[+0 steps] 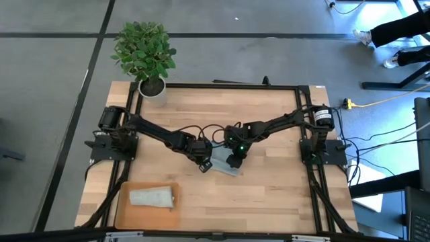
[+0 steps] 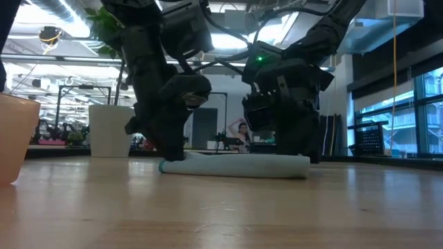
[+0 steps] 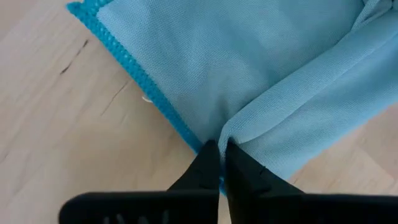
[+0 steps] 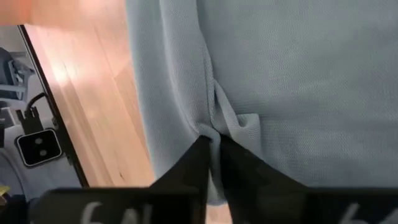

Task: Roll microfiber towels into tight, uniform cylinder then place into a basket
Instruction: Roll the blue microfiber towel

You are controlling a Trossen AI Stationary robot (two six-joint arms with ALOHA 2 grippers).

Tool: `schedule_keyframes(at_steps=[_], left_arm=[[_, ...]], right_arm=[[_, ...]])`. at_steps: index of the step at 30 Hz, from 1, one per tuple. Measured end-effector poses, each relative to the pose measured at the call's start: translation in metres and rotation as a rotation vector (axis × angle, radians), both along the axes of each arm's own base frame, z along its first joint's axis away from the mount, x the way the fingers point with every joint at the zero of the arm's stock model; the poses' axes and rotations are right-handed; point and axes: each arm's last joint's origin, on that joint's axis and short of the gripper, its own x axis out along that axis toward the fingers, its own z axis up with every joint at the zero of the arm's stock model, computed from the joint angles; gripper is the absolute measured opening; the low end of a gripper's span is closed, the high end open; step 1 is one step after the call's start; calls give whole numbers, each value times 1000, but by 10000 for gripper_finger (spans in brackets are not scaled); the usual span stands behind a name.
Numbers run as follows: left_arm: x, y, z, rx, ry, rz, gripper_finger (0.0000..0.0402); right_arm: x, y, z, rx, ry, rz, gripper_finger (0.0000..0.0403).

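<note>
Blue-teal microfiber, the smaller towel (image 1: 225, 163), lies near the middle of the wooden table (image 1: 269, 195), partly rolled and low. From table height it reads as a flat, loose band, not yet a tight cylinder. Both arms work it at once. The left gripper (image 3: 217, 152) sits at the towel's left end, its 2 dark fingers fully shut and nipping a fold right beside the brighter stitched hem. The right gripper (image 4: 210, 146) sits at the towel's right end, fingers almost together with a narrow gap, a pucker of cloth caught between the tips.

1 of 2 towels looks finished: a pale grey-green roll (image 1: 152, 197) already lies in the basket (image 1: 124, 214), the shallow orange-tan tray toward the front-left corner of the table, well apart from the blue towel.

By my reading, the step in hand is rolling the second towel. The next move calls for both ends to turn together and evenly, since the soft cloth bunches where pinched and could skew into a cone. The weave is fine and matte, the hem ribbed, the table smooth pale plank. A white pot with a leafy plant (image 1: 144, 50) stands at the table's far-left corner, beyond the towel.
</note>
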Motion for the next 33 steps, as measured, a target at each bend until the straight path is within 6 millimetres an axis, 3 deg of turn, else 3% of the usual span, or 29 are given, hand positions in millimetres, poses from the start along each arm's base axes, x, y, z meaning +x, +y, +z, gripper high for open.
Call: schedule_keyframes(at_steps=[8,15,25,33], left_arm=[[-1,3,-1,-7,12,5,0],[-1,7,-2,-14,20,-11,0],[-1,9,-2,-9,23,-8,0],[-1,9,-2,-12,25,-9,0]], right_arm=[[5,-11,13,22,-11,15,111],[20,-14,45,-5,-16,63,100],[39,8,79,-80,-98,144,94],[33,4,99,-279,58,136,94]])
